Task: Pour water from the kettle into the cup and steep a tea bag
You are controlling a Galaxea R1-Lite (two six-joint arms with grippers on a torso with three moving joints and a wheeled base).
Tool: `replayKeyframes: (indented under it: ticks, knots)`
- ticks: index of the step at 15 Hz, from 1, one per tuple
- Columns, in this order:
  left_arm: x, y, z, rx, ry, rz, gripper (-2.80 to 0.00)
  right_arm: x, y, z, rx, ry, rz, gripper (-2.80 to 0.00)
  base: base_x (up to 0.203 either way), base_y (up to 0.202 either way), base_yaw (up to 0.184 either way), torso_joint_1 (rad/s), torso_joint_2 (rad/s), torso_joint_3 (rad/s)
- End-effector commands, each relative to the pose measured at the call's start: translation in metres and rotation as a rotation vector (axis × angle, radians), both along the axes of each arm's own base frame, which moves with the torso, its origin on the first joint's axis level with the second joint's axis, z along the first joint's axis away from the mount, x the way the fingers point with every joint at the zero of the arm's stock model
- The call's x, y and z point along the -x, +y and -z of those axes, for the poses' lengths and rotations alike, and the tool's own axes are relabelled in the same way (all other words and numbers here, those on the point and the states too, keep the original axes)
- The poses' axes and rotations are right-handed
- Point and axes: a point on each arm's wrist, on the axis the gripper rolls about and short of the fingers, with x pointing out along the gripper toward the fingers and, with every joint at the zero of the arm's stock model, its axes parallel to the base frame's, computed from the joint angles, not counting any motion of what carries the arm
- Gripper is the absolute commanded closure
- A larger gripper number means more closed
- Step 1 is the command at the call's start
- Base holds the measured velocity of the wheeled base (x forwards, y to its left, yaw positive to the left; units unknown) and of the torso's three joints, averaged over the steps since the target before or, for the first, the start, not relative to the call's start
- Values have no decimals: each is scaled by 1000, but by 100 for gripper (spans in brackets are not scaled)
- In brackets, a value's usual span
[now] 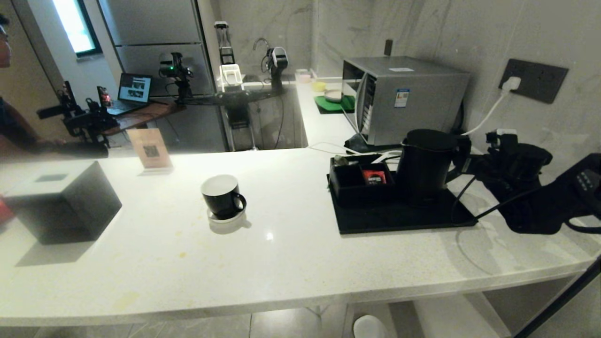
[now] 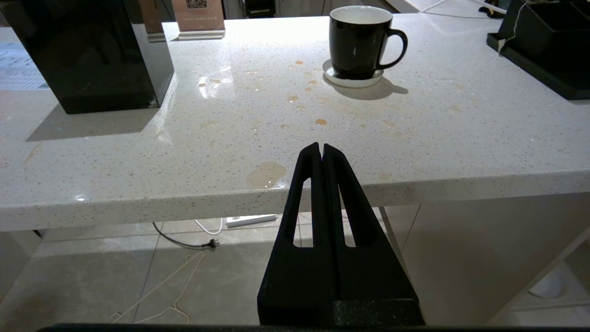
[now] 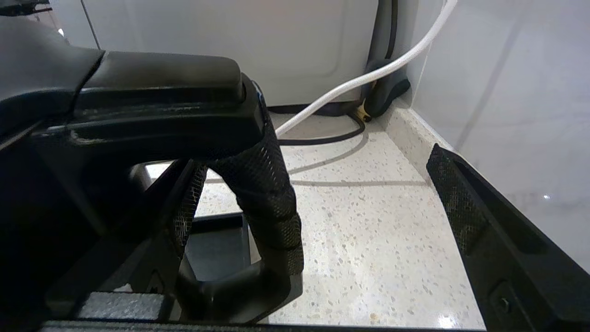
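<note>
the right gripper (image 3: 318,184) is positioned at the handle (image 3: 262,193) of the kettle (image 1: 425,164), with its jaws standing wide apart: one finger is sitting inside the handle loop, the other well clear on the wall side. the handle is not being gripped. the kettle is standing upright on the black tray (image 1: 399,218), beside the microwave (image 1: 404,96). the cup (image 1: 221,195) is sitting on its saucer (image 1: 227,217) on the counter (image 1: 281,263), well apart from the tray. the left gripper (image 2: 321,152) is held above counter height, out past the front edge, fingers pressed together and holding nothing.
</note>
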Motion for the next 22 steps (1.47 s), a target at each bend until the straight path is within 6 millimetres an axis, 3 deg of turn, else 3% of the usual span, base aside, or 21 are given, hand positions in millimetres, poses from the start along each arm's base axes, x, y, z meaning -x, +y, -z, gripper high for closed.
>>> replayKeyframes:
  ticks: [1,7,8,22]
  knots:
    - [0,0,0,0,-1,0,0,-4,-1,-1,1,-18,0,-280,0,0,0,0,0,0]
    - [0,0,0,0,-1,0,0,-5,-1,-1,3,-23,-1,-280,0,0,0,0,0,0]
    - [0,0,0,0,-1,0,0,-5,-1,-1,4,-24,-1,0,0,0,0,0,0,0]
    - [0,0,0,0,-1,0,0,1,9,-21,17,-73,-20,0,0,0,0,0,0,0]
